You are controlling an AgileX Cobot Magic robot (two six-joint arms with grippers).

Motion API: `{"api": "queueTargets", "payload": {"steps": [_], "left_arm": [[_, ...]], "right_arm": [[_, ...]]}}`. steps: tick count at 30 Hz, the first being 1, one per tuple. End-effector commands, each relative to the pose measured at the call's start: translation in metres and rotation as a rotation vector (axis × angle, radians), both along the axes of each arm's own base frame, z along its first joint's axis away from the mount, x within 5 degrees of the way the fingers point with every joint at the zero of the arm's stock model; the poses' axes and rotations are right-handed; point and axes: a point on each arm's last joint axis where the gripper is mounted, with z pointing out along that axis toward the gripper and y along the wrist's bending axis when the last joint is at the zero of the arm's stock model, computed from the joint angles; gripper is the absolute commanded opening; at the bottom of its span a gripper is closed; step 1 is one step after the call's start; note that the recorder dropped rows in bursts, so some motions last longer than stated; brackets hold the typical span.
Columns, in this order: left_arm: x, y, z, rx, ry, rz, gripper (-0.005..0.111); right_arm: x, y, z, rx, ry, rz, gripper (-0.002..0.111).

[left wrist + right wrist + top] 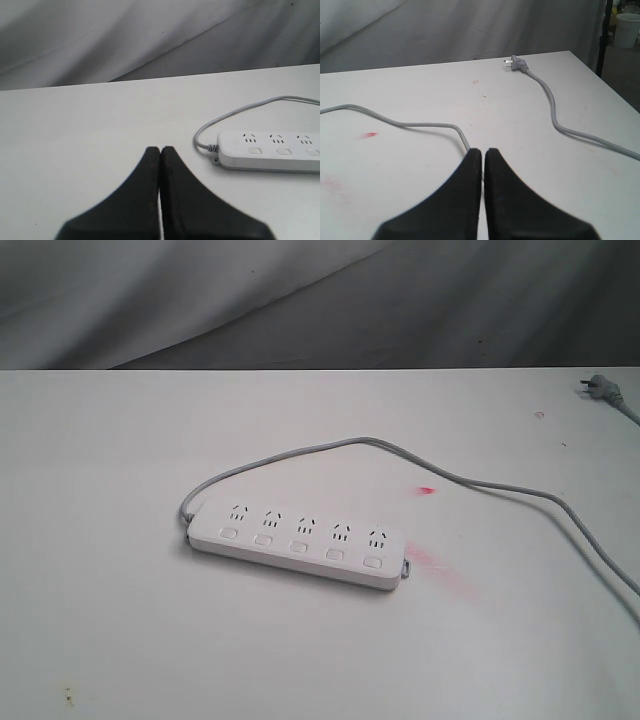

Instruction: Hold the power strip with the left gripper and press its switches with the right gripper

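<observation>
The white power strip (pixel 297 541) lies flat in the middle of the white table, its row of switches (pixel 299 546) along the near side below the sockets. Its grey cord (pixel 500 488) loops from the left end across the back to the right. Neither arm shows in the exterior view. In the left wrist view my left gripper (pixel 160 149) is shut and empty, a short way from the strip's cord end (pixel 265 151). My right gripper (pixel 483 150) is shut too, holding nothing, hovering over the cord (pixel 425 124).
The cord's plug (pixel 597 388) lies at the table's far right corner, also seen as the plug (pixel 516 63) in the right wrist view. Red smears (pixel 430 560) mark the table by the strip's right end. A grey cloth backdrop (pixel 300 300) hangs behind.
</observation>
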Motion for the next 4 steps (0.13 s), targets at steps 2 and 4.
{"api": "queueTargets", "payload": {"steps": [2,4], "left_arm": [[-0.0001,-0.0004,-0.0008,-0.017,-0.005,-0.004,0.000],[-0.0001,-0.0004,-0.0008,-0.017,-0.005,-0.004,0.000]], "right_arm": [[0.0000,-0.0003,-0.0001,-0.002,-0.011,-0.007,0.002],[0.0000,-0.0003,-0.0001,-0.002,-0.011,-0.007,0.002]]}}
